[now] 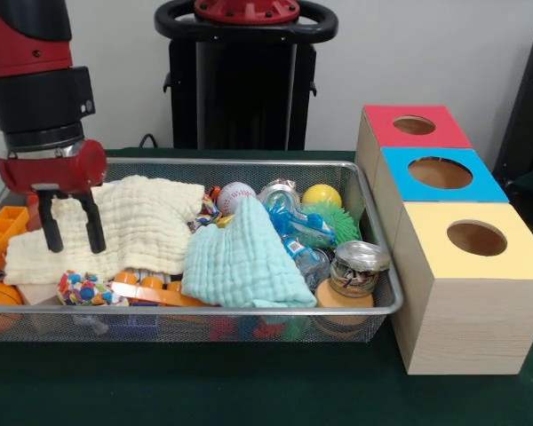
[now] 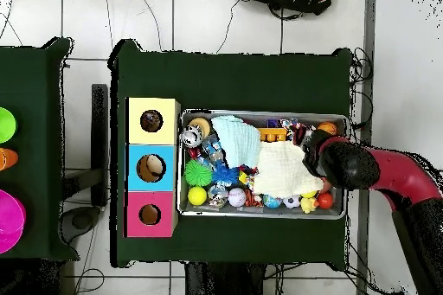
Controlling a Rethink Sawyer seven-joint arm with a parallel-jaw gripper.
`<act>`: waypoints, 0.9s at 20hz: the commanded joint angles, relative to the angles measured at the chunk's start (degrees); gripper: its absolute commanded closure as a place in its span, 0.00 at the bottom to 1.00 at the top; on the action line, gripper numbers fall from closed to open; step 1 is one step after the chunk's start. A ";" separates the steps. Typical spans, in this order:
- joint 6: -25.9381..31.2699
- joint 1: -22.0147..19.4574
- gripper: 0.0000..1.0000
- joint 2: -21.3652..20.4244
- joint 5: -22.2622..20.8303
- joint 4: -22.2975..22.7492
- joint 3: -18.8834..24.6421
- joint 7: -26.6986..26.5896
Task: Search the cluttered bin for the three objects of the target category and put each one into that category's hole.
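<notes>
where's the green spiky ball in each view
Front view: the spiky ball lies in the right part of the bin, just below the yellow ball.
Overhead view: the spiky ball lies at the bin's left end, beside the blue box.
Shared landmark: the yellow ball, right next to it in both.

No text, label, brand, number or sign is legible to me in either view. The jar (image 1: 357,266) at the near right corner of the wire bin (image 1: 384,306) carries a label, but its print is unreadable.
</notes>
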 commanded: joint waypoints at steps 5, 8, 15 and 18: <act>-6.12 4.41 0.00 7.83 -9.51 1.31 -1.57 -7.69; -6.30 4.34 0.00 7.80 -9.69 1.61 -1.70 -7.10; -3.89 2.91 0.00 7.52 -7.44 3.36 -1.75 -6.46; -3.21 2.35 0.00 7.78 -6.89 3.57 -1.24 -7.12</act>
